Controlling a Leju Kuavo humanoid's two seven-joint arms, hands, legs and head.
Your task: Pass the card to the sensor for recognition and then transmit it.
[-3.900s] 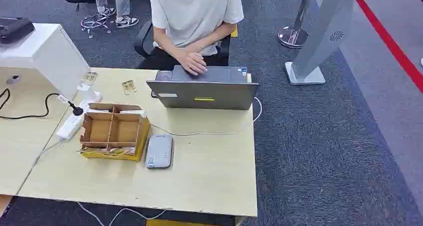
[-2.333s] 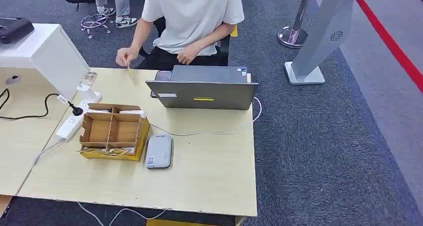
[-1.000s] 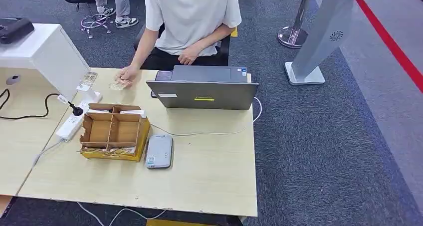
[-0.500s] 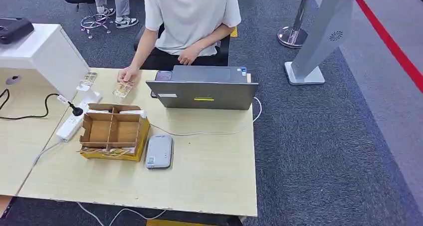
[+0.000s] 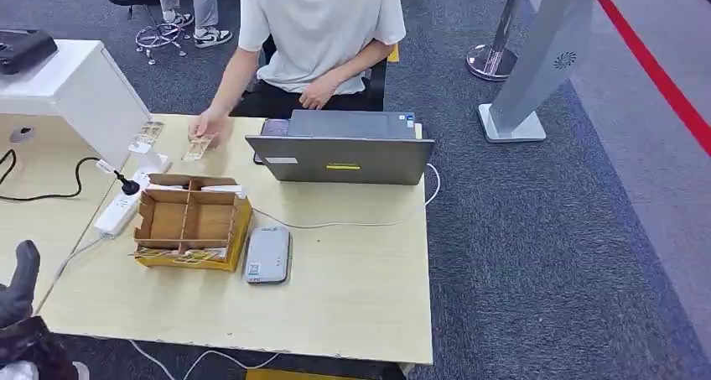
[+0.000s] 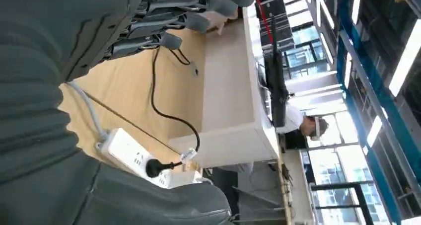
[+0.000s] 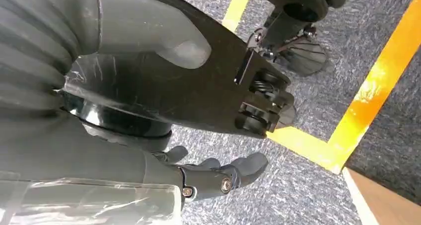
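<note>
A person's hand (image 5: 204, 127) presses a pale card (image 5: 198, 148) onto the far side of the table (image 5: 352, 296), just left of the laptop (image 5: 339, 149). A second card (image 5: 149, 132) lies further left. The grey card sensor (image 5: 268, 254) lies flat by the cardboard box (image 5: 193, 221). My left hand (image 5: 21, 288) rises at the table's near left edge, well short of the sensor; in the left wrist view this left hand (image 6: 74, 46) holds nothing and its fingers (image 6: 198, 21) are spread. My right hand (image 7: 198, 178) hangs over the carpet, empty, fingers loosely apart.
A white power strip (image 5: 117, 212) with a black plug and cable lies left of the box; the same strip (image 6: 131, 155) is close to my left hand. A white cabinet (image 5: 75, 86) stands at the back left. A thin cable (image 5: 335, 224) runs from the laptop toward the sensor.
My left hand has come up into the head view at the lower left. The person picked up a card, set it back down and slid it slightly left.
</note>
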